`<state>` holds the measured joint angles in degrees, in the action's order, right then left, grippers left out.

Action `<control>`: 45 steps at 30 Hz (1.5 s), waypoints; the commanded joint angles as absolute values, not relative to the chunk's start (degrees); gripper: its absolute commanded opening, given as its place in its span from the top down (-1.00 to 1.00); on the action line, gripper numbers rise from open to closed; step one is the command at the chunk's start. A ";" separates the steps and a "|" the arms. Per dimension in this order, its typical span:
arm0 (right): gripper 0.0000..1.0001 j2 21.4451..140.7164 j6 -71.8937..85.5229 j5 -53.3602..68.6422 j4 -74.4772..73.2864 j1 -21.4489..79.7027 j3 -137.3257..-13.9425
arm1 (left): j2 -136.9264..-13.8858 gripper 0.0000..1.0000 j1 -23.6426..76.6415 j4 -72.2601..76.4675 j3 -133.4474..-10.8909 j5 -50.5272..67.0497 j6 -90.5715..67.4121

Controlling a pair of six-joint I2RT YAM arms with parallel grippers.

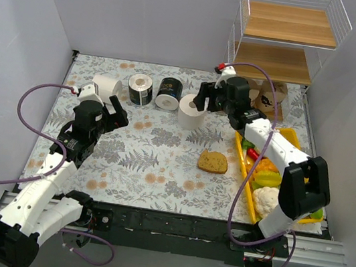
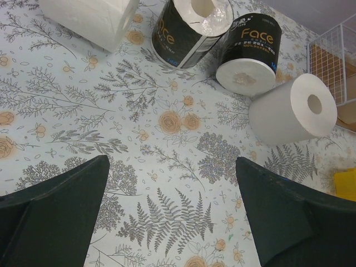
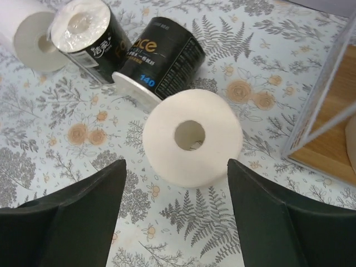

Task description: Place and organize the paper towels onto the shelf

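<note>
A plain white roll [image 1: 191, 113] stands on end on the floral mat; it also shows in the right wrist view [image 3: 192, 136] and the left wrist view [image 2: 293, 108]. My right gripper [image 1: 203, 101] [image 3: 175, 217] is open and empty, just short of this roll, with its fingers less far apart than the roll is wide. Two black-wrapped rolls [image 1: 140, 89] [image 1: 169, 93] and a second white roll [image 1: 106, 85] lie to the left. Tan printed rolls [image 1: 271, 94] sit on the lowest board of the shelf [image 1: 285, 35]. My left gripper [image 1: 118, 112] [image 2: 172, 206] is open and empty over bare mat.
A round brown bread slice [image 1: 213, 161] lies mid-mat. A yellow tray [image 1: 292, 133] of vegetables runs along the right side under the right arm. The shelf's white wire corner [image 3: 328, 117] is close to the right of the white roll. Grey walls enclose the mat.
</note>
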<state>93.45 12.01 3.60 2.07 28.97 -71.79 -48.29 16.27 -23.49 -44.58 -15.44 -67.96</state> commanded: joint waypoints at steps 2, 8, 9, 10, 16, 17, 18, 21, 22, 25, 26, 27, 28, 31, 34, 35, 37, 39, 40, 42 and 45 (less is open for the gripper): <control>-0.66 102.36 0.19 0.53 -7.72 33.22 -85.23 | -47.28 -0.96 16.61 -23.73 -44.74 -17.05 -67.85; -0.62 113.27 -6.76 -4.40 -19.41 36.65 -101.23 | -46.23 -0.96 16.61 -23.73 -44.56 -17.23 -67.94; -0.61 114.07 -6.94 -4.22 -20.47 36.74 -102.47 | -46.23 -0.96 16.61 -23.73 -44.56 -17.23 -68.03; -0.58 114.78 -6.77 -4.31 -21.61 37.26 -104.22 | -46.23 -0.96 16.70 -23.73 -44.56 -17.23 -67.94; -0.51 117.07 -5.80 -5.79 -22.50 38.41 -104.85 | -46.76 -0.96 16.61 -23.64 -44.65 -16.35 -67.76; -0.51 117.51 -5.71 -6.24 -22.67 38.50 -104.85 | -46.76 -0.96 16.61 -23.56 -44.74 -16.35 -67.85; -0.50 117.68 -5.54 -6.50 -22.41 38.58 -104.68 | -46.58 -0.96 16.61 -23.64 -44.65 -16.09 -67.85; -0.47 118.56 -6.24 -6.85 -20.92 38.85 -103.71 | -46.41 -0.96 16.70 -23.29 -44.56 -15.38 -67.77; -0.47 118.74 -6.41 -7.55 -21.01 38.85 -103.71 | -46.58 -0.96 16.70 -23.29 -44.47 -15.29 -67.68; -0.45 120.06 -6.42 -8.88 -21.36 38.85 -104.24 | -46.84 -0.96 16.70 -23.38 -44.56 -15.29 -67.68; -0.44 120.49 -6.50 -8.79 -21.36 38.93 -104.24 | -46.76 -0.96 16.70 -23.38 -44.56 -15.29 -67.59; -0.43 120.67 -6.42 -8.62 -21.18 38.94 -104.24 | -46.76 -0.96 16.70 -23.38 -44.56 -15.29 -67.59; -0.40 120.85 -6.33 -8.61 -21.01 38.85 -104.15 | -46.76 -0.96 16.70 -23.47 -44.47 -15.29 -67.50; -0.27 120.76 -6.42 -8.96 -20.66 39.02 -103.54 | -46.76 -0.96 16.70 -23.38 -44.56 -15.29 -67.50; -0.06 120.24 -7.21 -9.05 -19.52 39.20 -102.31 | -46.76 -0.96 16.79 -23.38 -44.47 -15.29 -67.50; -0.04 119.63 -8.16 -8.88 -18.90 39.20 -101.78 | -46.84 -0.96 16.79 -23.38 -44.47 -15.29 -67.59; -0.01 118.66 -9.66 -7.21 -17.85 39.20 -100.29 | -46.93 -0.96 16.79 -23.38 -44.47 -15.29 -67.59; 0.02 117.95 -10.98 -7.64 -17.05 39.29 -98.79 | -46.76 -0.96 16.79 -23.29 -44.56 -15.29 -67.59; 0.04 117.60 -11.25 -7.99 -17.05 39.37 -98.44 | -46.67 -0.96 16.70 -23.38 -44.47 -15.29 -67.59; 0.10 117.16 -12.03 -8.61 -16.88 39.55 -97.74 | -46.58 -0.96 16.79 -23.38 -44.47 -15.47 -67.50; 0.16 115.58 -13.79 -9.75 -16.79 39.99 -97.29 | -46.58 -0.96 16.79 -23.38 -44.47 -15.47 -67.50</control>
<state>119.13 -9.76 -7.60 -18.02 39.27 -98.35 -47.51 16.56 -23.51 -44.58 -15.42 -67.96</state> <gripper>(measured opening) 0.501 0.981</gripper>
